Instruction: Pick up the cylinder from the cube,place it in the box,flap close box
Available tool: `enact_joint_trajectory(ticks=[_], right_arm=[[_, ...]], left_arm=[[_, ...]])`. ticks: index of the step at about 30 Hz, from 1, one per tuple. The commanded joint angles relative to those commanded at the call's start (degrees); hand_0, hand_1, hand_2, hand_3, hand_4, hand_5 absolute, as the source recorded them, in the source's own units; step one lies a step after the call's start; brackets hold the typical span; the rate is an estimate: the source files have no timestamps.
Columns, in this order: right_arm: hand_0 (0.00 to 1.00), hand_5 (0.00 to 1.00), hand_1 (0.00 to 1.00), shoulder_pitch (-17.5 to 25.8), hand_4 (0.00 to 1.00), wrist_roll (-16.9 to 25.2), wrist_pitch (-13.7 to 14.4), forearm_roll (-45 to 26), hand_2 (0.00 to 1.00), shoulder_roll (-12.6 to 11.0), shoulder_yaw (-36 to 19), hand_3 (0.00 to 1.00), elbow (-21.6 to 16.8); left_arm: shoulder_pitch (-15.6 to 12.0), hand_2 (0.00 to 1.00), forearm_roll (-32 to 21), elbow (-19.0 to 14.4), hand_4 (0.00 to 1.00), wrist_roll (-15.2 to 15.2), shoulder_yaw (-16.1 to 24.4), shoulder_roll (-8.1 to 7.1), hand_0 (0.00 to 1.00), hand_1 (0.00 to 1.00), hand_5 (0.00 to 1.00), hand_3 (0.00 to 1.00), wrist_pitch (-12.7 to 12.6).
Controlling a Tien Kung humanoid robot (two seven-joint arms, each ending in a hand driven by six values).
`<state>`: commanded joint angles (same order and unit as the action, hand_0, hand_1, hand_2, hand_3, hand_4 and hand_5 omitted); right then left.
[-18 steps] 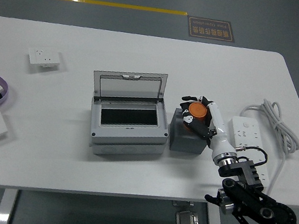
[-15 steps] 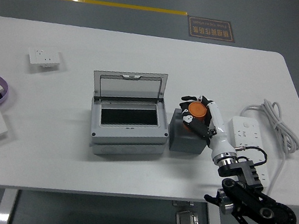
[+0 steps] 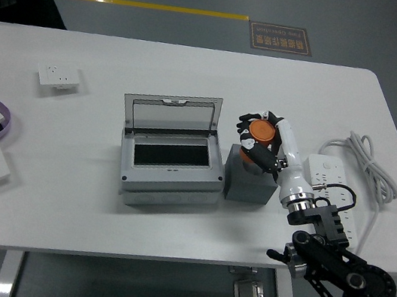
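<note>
The right hand [image 3: 261, 140] has its fingers closed around the orange cylinder [image 3: 261, 133] just above the cube [image 3: 250, 176], so the next move should carry it left over the open box [image 3: 170, 160].

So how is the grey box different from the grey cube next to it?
The box is wider than the cube. The box has a clear lid standing open at its back and a dark window on top; the cube is plain and solid-looking. Nothing shows above the box, while the right hand holds an orange cylinder just over the cube. Both are grey, blocky, and sit side by side on the white table.
</note>
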<state>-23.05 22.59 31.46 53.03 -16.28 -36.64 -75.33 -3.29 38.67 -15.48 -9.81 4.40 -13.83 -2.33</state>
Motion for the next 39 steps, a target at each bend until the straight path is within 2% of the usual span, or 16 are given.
enact_joint_trajectory(ticks=[3, 6, 9, 10, 15, 16, 21, 22, 27, 28, 31, 34, 39], right_arm=[[0.454, 0.002, 0.420, -1.4, 0.002, -4.0, 1.1, 5.2, 0.401, -0.4, 0.8, 0.287, -3.8], [0.454, 0.002, 0.420, -3.6, 0.002, -8.6, 1.0, 10.9, 0.401, -0.3, 1.9, 0.287, -7.6], [0.454, 0.002, 0.420, -6.0, 0.002, -13.8, -0.2, 16.8, 0.401, 0.3, 3.5, 0.287, -11.1], [0.323, 0.002, 0.370, -6.8, 0.002, -15.4, -0.8, 18.5, 0.388, 0.6, 4.0, 0.278, -11.9], [0.323, 0.002, 0.370, -11.4, 0.002, -25.2, -4.4, 28.8, 0.388, 2.8, 7.5, 0.278, -13.4], [0.265, 0.002, 0.363, -12.4, 0.002, -27.6, -5.5, 31.2, 0.390, 3.3, 8.2, 0.278, -13.6], [0.265, 0.002, 0.363, -16.5, 0.002, -38.2, -10.5, 41.7, 0.390, 5.4, 11.0, 0.278, -13.3], [0.250, 0.002, 0.381, -17.1, 0.002, -40.1, -11.6, 43.6, 0.427, 5.7, 11.4, 0.316, -13.1], [0.250, 0.002, 0.381, -19.8, 0.002, -50.1, -18.9, 52.9, 0.427, 7.2, 13.7, 0.316, -11.4], [0.252, 0.002, 0.434, -20.1, 0.245, -51.6, -20.2, 54.3, 0.513, 7.4, 13.9, 0.461, -11.0], [0.252, 0.002, 0.434, -20.7, 0.245, -56.1, -23.8, 58.4, 0.513, 8.0, 14.6, 0.461, -9.5], [0.247, 0.002, 0.428, -21.1, 0.262, -59.5, -25.6, 61.3, 0.502, 8.5, 15.3, 0.470, -7.9], [0.247, 0.002, 0.428, -21.0, 0.262, -59.6, -25.2, 62.2, 0.502, 8.9, 15.9, 0.470, -5.2]], left_arm=[[-0.1, 0.561, -0.1, 0.0, 0.711, 0.0, -0.1, -0.02, 0.632, 0.621, 0.289, 0.639, 0.0], [-0.1, 0.561, -0.2, 0.1, 0.711, 0.0, -0.3, -0.06, 0.632, 0.621, 0.289, 0.639, 0.0], [-0.1, 0.561, -0.3, 0.2, 0.711, -0.1, -0.5, -0.13, 0.632, 0.621, 0.289, 0.639, 0.0], [-0.1, 0.560, -0.4, 0.2, 0.710, -0.1, -0.6, -0.16, 0.631, 0.621, 0.288, 0.639, 0.0], [0.0, 0.560, -0.5, 0.2, 0.710, -0.1, -1.0, -0.29, 0.631, 0.621, 0.288, 0.639, 0.0], [0.0, 0.560, -0.5, 0.3, 0.711, -0.1, -1.1, -0.31, 0.631, 0.620, 0.289, 0.639, 0.0], [0.0, 0.560, -0.6, 0.3, 0.711, -0.1, -1.3, -0.49, 0.631, 0.620, 0.289, 0.639, 0.0], [0.0, 0.559, -0.7, 0.3, 0.711, -0.1, -1.4, -0.51, 0.631, 0.619, 0.290, 0.639, 0.0], [0.1, 0.559, -0.8, 0.3, 0.711, -0.2, -1.6, -0.58, 0.631, 0.619, 0.290, 0.639, 0.0], [0.1, 0.559, -0.8, 0.3, 0.710, -0.2, -1.7, -0.58, 0.630, 0.620, 0.290, 0.639, 0.0], [0.2, 0.559, -0.9, 0.3, 0.710, -0.2, -1.7, -0.57, 0.630, 0.620, 0.290, 0.639, 0.0], [0.2, 0.560, -0.9, 0.2, 0.710, -0.2, -1.8, -0.58, 0.630, 0.620, 0.290, 0.640, 0.0], [0.2, 0.560, -0.9, 0.2, 0.710, -0.2, -1.8, -0.57, 0.630, 0.620, 0.290, 0.640, 0.0]])
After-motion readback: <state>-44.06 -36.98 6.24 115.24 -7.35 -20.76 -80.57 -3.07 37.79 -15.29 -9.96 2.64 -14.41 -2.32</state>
